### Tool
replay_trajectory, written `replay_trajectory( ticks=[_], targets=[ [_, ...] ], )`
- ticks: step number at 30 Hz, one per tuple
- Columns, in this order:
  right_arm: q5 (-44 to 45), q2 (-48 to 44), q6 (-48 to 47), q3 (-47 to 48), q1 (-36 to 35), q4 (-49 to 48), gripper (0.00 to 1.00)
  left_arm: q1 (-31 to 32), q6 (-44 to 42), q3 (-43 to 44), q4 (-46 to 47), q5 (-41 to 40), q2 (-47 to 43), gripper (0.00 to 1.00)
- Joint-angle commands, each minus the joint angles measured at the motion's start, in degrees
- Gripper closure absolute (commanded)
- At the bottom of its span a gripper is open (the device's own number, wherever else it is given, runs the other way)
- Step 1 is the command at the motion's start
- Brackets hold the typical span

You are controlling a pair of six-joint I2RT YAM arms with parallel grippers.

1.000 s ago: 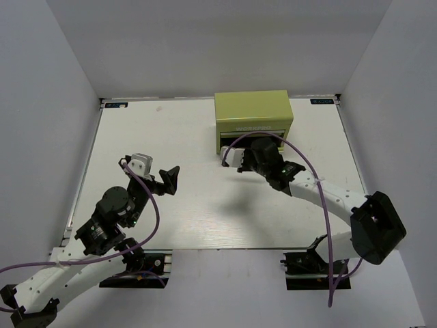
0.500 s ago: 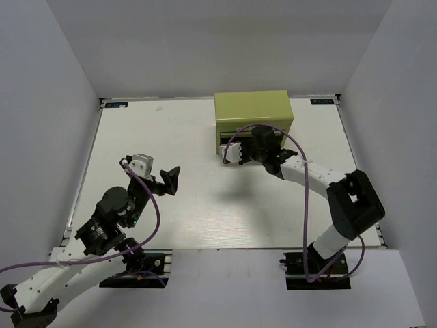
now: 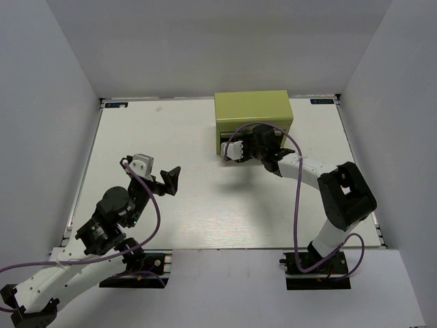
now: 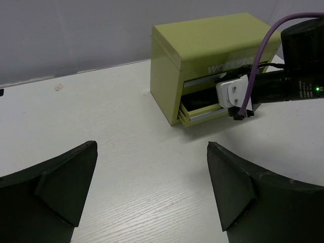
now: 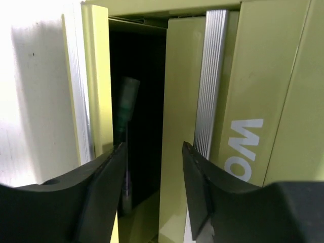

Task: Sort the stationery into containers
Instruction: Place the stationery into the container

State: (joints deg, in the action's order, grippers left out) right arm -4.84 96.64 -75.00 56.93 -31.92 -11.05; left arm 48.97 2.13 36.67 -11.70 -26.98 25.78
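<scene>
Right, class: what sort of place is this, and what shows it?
Probably a robotics lab test cell: white walls boxing in a white table, two robot arms at its near edge, a yellow-green tool chest.

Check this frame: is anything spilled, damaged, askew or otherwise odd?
Nothing stands out. The tool chest stands upright on the table, its lower drawer partly pulled out with a green pen lying inside. The right claw is open at that drawer's front; the left claw is open, well away.

"WORKPRO" embossed on yellow-green tool chest (image 4: pixel 212 43)
</scene>
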Motion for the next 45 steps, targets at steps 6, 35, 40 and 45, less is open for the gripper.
replay_trajectory(
  ticks=[6,35,40,45],
  targets=[
    [-3.50,-6.11,3.01,1.78,0.19,2.95,0.59,-0.10,-0.37,-0.28,0.63,0.62,0.15,0.00],
    [6.49,8.12,7.59,10.14,0.02,12.91,1.00,-0.10,-0.90,-0.28,0.63,1.14,0.15,0.00],
    [12.12,9.44,8.73,10.05,-0.07,4.82,1.00,-0.10,-0.90,-0.28,0.63,1.14,0.15,0.00],
    [15.56,10.50,8.91,9.78,0.02,-0.19,1.00,-0.10,-0.90,-0.28,0.63,1.14,0.15,0.00]
  ],
)
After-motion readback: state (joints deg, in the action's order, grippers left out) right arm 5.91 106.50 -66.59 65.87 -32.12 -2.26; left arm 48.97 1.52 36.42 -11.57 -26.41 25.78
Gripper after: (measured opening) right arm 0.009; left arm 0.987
